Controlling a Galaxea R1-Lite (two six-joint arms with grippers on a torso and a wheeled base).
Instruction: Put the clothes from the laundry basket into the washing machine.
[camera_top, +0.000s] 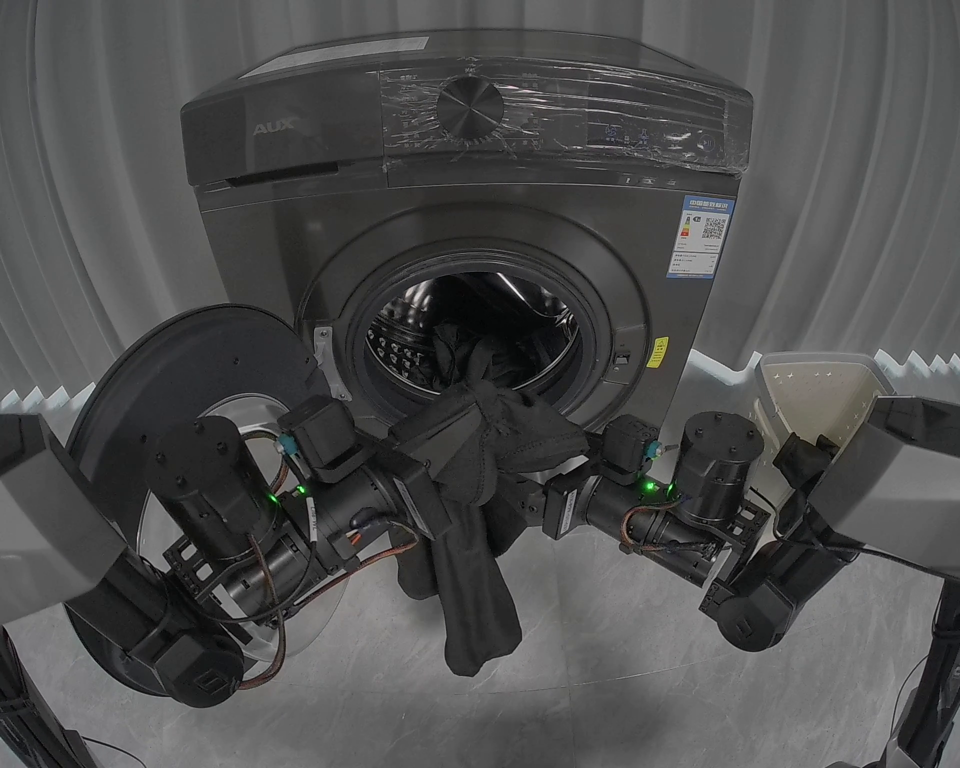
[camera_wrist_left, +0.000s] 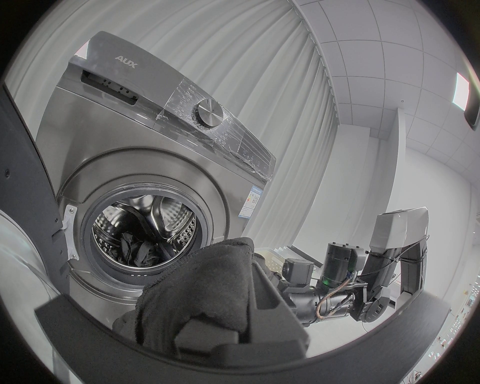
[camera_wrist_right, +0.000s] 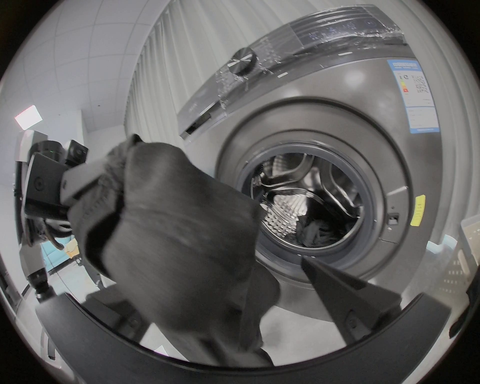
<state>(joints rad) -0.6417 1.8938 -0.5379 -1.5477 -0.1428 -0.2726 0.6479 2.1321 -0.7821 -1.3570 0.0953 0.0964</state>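
The grey washing machine (camera_top: 640, 330) stands in front of me with its round door (camera_top: 190, 370) swung open to the left. Dark clothes (camera_top: 470, 350) lie in the drum. Both arms meet just before the opening. My left gripper (camera_top: 438, 492) is shut on a black garment (camera_top: 480, 440), which bunches over it and hangs down in a long tail toward the floor. My right gripper (camera_top: 535, 495) is beside the bunch from the right. Its jaws stand apart: one finger (camera_wrist_right: 345, 300) is bare and the black garment (camera_wrist_right: 175, 240) drapes over the other side.
A white laundry basket (camera_top: 820, 385) stands on the floor to the right of the machine, behind my right arm. The open door takes up the space at the left. Pale curtains hang behind the machine, and grey floor lies below the garment.
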